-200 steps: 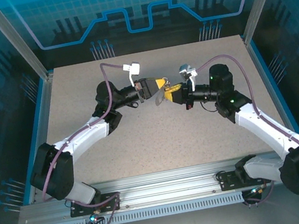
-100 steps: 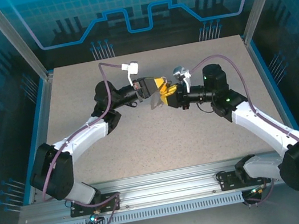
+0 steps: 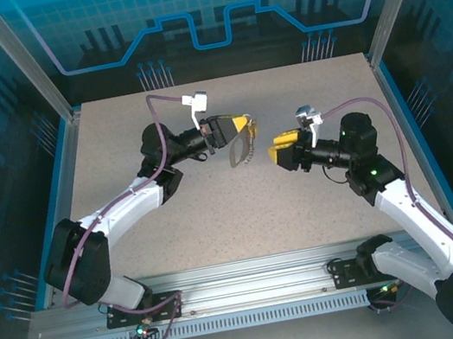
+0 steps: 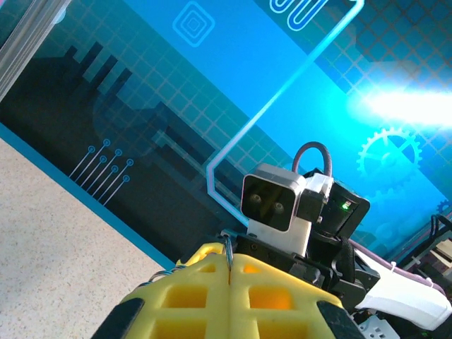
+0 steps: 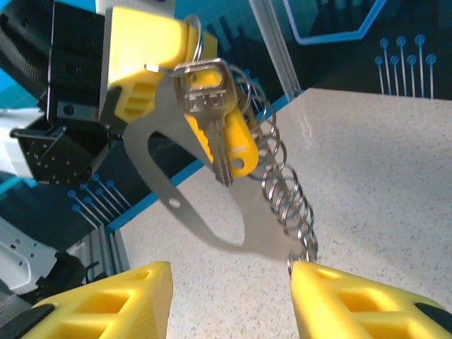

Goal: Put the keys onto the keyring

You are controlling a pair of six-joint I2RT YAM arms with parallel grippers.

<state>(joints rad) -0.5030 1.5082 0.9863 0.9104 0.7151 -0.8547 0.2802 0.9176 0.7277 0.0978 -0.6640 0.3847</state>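
1. Hanging in the air from the left tool [image 3: 239,123], the keyring [image 5: 251,226] is a flat grey oval loop that tilts down and away from that tool's yellow tips.
2. The left tool's fingers are pressed together, pinching the keyring at its top. In its own wrist view a thin wire ring [image 4: 228,247] pokes up from the seam between the two yellow pads.
3. The keys [image 5: 208,106] hang just below the left tool's tip and lie against the loop: a silver one in front, and one with a yellow head [image 5: 240,152] behind it.
4. A chain [image 5: 282,183] of silvery rings runs down from beside the keys and past the loop's lower end.
5. The right tool [image 3: 280,149] faces the left tool across a clear gap, touching neither it nor the keyring. Its two yellow fingers are spread apart.
6. Seen from the right wrist, the chain's lowest ring sits close to one of those spread fingers [image 5: 353,296]; I cannot tell whether they touch.
7. The speckled tabletop [image 3: 217,215] lies well below the left tool.
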